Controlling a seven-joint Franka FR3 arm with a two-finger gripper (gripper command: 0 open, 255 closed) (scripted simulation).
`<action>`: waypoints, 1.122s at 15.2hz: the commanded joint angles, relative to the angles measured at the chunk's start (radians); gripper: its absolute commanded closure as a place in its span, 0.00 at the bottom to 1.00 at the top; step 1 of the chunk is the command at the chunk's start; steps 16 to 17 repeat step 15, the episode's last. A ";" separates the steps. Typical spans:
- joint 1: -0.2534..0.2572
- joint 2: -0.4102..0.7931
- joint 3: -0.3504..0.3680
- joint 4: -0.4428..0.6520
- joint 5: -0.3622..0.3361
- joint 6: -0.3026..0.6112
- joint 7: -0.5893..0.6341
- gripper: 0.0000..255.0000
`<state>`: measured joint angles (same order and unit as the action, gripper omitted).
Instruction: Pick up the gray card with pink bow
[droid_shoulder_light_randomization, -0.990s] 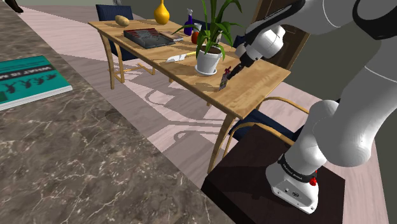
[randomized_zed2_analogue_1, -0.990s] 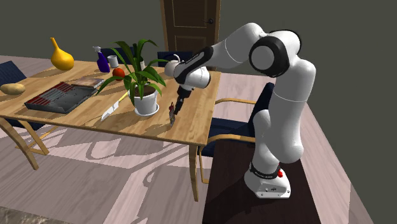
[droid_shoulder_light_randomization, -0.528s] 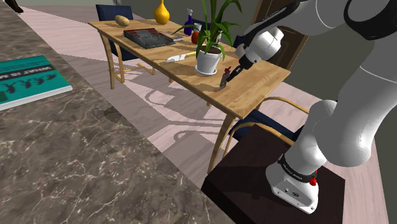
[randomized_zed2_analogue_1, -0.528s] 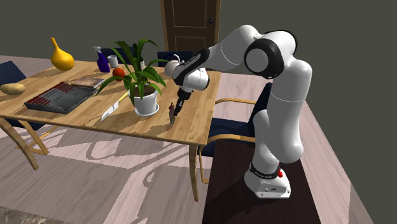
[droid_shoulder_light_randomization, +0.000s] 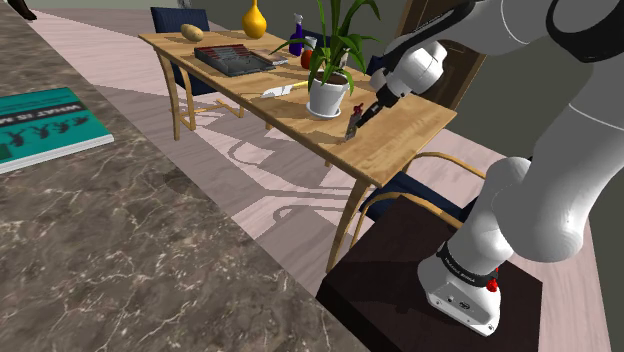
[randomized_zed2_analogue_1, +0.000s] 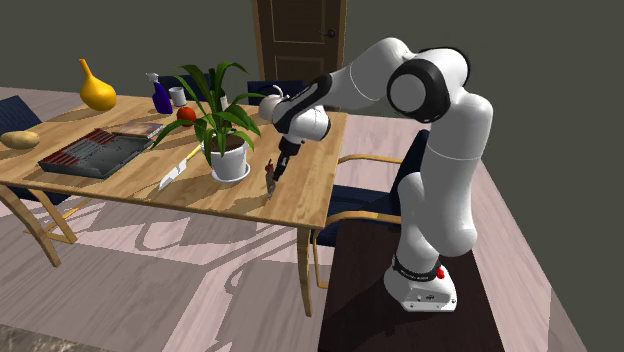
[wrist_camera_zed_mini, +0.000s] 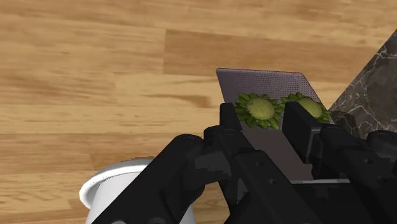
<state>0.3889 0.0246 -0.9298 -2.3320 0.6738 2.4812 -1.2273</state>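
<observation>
As seen from the shoulder view, reaches up and left from the dark stand (droid_shoulder_light_randomization: 390, 275) over the wooden tabletop (droid_shoulder_light_randomization: 405, 135), gripper (droid_shoulder_light_randomization: 357, 119) tilted down just beside the white pot (droid_shoulder_light_randomization: 328, 97) of a leafy plant; the gray card (droid_shoulder_light_randomization: 351, 129) stands nearly upright at its tip, low over the wood, touching or not impossible to tell. From the second exterior view, places the gripper (randomized_zed2_analogue_1: 275, 170) to that view's right of the pot (randomized_zed2_analogue_1: 229, 161), card (randomized_zed2_analogue_1: 270, 181) below it, near the tabletop's edge. Through the wrist view, finds the fingers (wrist_camera_zed_mini: 230, 124) drawn partway in but not clamped on the card (wrist_camera_zed_mini: 261, 83), one green rosette (wrist_camera_zed_mini: 259, 110) between them, another behind the right finger.
</observation>
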 joint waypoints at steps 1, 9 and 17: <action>0.003 -0.029 -0.003 0.004 -0.051 -0.007 0.042 1.00; -0.018 -0.141 0.019 0.028 -0.235 -0.057 0.198 1.00; -0.038 -0.186 0.042 0.049 -0.305 -0.094 0.261 1.00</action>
